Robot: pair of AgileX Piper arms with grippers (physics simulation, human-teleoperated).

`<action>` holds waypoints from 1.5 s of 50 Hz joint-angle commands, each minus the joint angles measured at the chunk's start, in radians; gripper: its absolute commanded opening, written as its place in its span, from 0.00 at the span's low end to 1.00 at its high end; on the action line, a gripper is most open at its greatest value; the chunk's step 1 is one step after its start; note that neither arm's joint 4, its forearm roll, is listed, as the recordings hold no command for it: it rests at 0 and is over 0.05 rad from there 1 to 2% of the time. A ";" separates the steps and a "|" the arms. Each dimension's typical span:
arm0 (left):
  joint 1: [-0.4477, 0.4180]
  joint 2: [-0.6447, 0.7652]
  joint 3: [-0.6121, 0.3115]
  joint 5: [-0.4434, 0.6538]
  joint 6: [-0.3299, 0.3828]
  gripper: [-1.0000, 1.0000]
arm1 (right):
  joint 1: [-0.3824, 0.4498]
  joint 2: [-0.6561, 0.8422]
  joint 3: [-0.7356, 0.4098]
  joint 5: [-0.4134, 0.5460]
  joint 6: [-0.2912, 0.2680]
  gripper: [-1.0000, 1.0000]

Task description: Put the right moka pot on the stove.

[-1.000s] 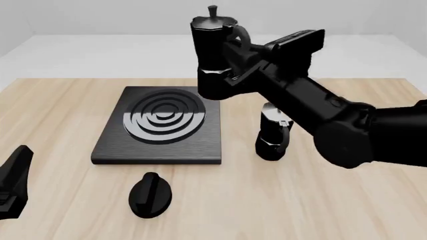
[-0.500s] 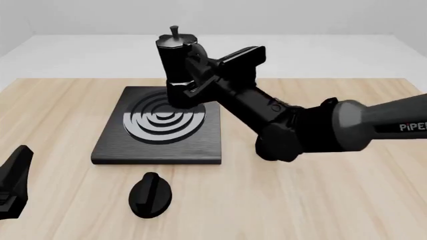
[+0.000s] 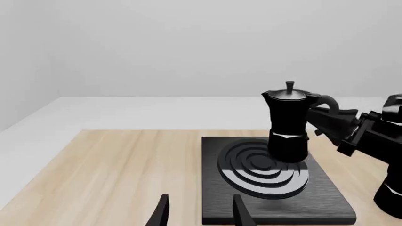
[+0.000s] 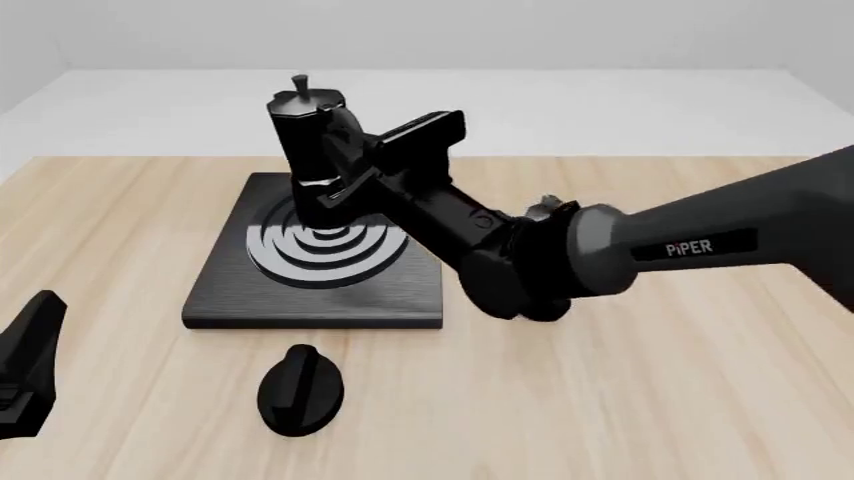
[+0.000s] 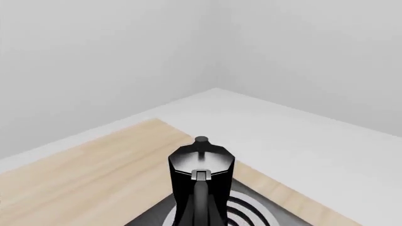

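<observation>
The right moka pot [image 4: 307, 150] is black and faceted with a knobbed lid. It hangs upright low over the stove [image 4: 227, 290], a black square slab with silvery rings. My right gripper [image 4: 354, 150] is shut on the pot's curved handle. In the left wrist view the pot [image 3: 287, 127] is over the far side of the stove's rings [image 3: 251, 181]; I cannot tell whether it touches them. The right wrist view looks down on the pot's lid [image 5: 201, 162]. My left gripper [image 4: 24, 365] is open and empty at the near left; its fingertips [image 3: 162, 212] show spread apart.
The other moka pot [image 4: 549, 205] stands right of the stove, mostly hidden behind my right arm; it shows at the edge of the left wrist view [image 3: 392, 197]. A small black oval knob [image 4: 300, 390] lies in front of the stove.
My right arm has carried the pot leftward and down, from high above the stove's right edge to low over the rings. The left gripper has not moved.
</observation>
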 commanded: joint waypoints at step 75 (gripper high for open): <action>0.000 0.000 0.000 0.000 0.000 1.00 | -0.025 0.338 -0.253 -0.062 0.034 1.00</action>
